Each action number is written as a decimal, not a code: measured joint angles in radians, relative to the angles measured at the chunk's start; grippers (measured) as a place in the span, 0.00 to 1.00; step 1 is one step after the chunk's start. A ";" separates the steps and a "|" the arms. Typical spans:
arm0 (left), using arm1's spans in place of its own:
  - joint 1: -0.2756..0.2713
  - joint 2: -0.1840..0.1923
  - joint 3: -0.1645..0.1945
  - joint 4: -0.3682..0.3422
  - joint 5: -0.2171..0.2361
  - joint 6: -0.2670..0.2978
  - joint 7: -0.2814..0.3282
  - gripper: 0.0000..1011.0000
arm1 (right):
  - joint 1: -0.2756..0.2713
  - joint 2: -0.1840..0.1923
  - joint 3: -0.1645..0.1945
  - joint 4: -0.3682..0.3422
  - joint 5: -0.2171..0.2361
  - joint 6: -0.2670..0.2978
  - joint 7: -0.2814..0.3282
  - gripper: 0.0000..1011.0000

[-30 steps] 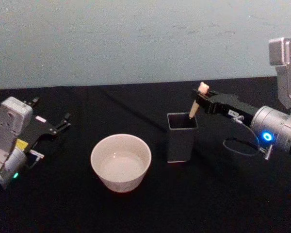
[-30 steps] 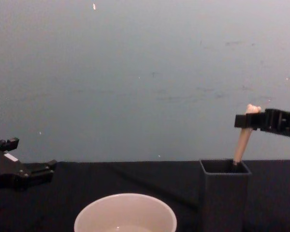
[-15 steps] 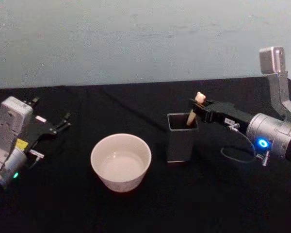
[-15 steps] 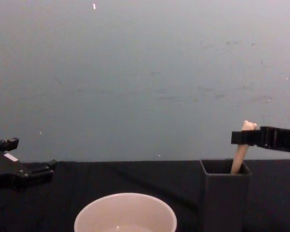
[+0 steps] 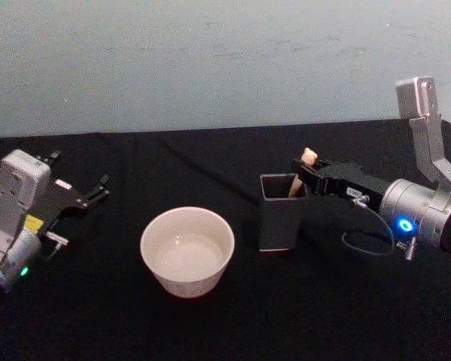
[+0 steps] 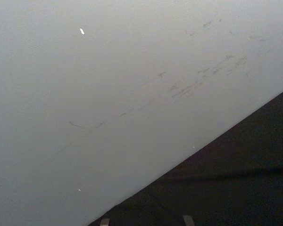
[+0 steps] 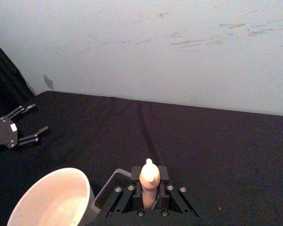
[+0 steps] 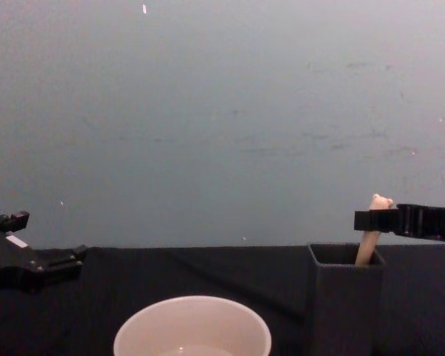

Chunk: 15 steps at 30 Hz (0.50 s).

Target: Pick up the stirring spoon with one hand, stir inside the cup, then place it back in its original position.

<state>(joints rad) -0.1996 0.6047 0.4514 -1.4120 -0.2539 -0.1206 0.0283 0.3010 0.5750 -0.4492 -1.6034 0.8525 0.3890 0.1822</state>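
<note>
The right gripper [image 5: 302, 169] is closed on the spoon [image 5: 300, 174], gripping the beige handle just below the bear head. In the right wrist view the black fingers [image 7: 132, 190] press both sides of the handle [image 7: 149, 181], with the bear head standing above them. The spoon tilts slightly and its lower part is inside the holder [image 5: 280, 212]; the bowl is hidden by the holder walls. In the chest view the handle [image 8: 371, 239] rises out of the holder mouth [image 8: 345, 256] at the 1 o'clock corner, and the gripper [image 8: 371, 220] reaches in from 3 o'clock.

The cup [image 5: 187, 251] stands on the black table [image 5: 210, 323], at 9 o'clock of the holder, near but not touching it.

The left gripper [image 5: 79, 180] is parked at 9 o'clock of the cup, well apart, fingers spread wide and holding nothing.
</note>
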 joint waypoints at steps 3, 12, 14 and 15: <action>0.000 0.000 0.000 0.000 0.000 0.000 0.000 0.99 | 0.000 0.000 0.000 0.000 0.000 0.000 0.000 0.21; 0.000 0.000 0.000 0.000 0.000 0.000 0.000 0.99 | 0.000 0.000 0.001 -0.001 0.001 0.000 0.001 0.21; 0.000 0.000 0.000 0.000 0.000 0.000 0.000 0.99 | 0.000 0.000 0.001 -0.001 0.001 0.000 0.001 0.21; 0.000 0.000 0.000 0.000 0.000 0.000 0.000 0.99 | 0.000 0.000 0.001 -0.001 0.001 0.000 0.001 0.21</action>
<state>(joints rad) -0.1995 0.6047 0.4514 -1.4120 -0.2539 -0.1205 0.0283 0.3006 0.5750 -0.4479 -1.6044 0.8539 0.3887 0.1837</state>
